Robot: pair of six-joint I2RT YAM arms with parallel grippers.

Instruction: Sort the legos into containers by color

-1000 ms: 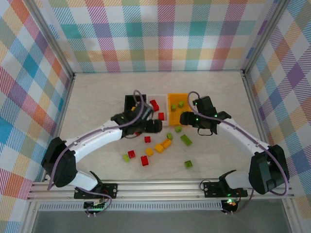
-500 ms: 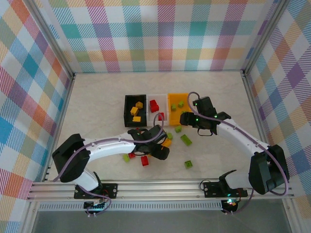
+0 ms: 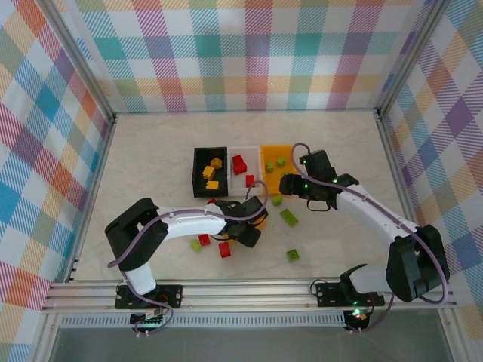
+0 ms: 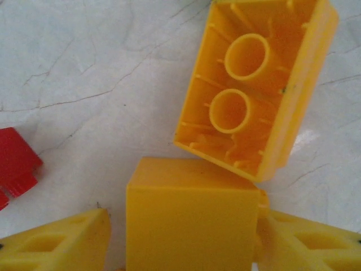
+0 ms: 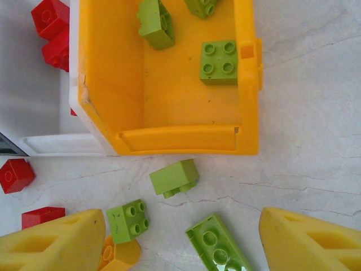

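Note:
My left gripper (image 3: 253, 223) (image 4: 183, 245) is low over the loose legos in front of the bins, its jaws either side of a yellow brick (image 4: 192, 217). The right finger (image 4: 307, 243) touches that brick and a thin gap shows at the left finger (image 4: 56, 245). A second yellow brick (image 4: 254, 90) lies upturned against it. My right gripper (image 3: 290, 185) (image 5: 180, 248) hangs open above three green bricks (image 5: 175, 178) on the table, just in front of the orange bin (image 5: 180, 138), which holds green bricks (image 5: 219, 62). The black bin (image 3: 198, 172) holds yellow bricks, the white bin (image 3: 243, 188) red ones.
More legos lie loose on the table: red ones (image 3: 224, 250) and a green one (image 3: 196, 244) to the left, green ones (image 3: 292, 255) to the right. A red brick (image 4: 17, 164) sits left of my left gripper. Metal frame rails (image 3: 226, 290) border the table.
My left arm has swung from over the bins down to the loose yellow bricks, and its jaws have narrowed around one. The right arm has not moved.

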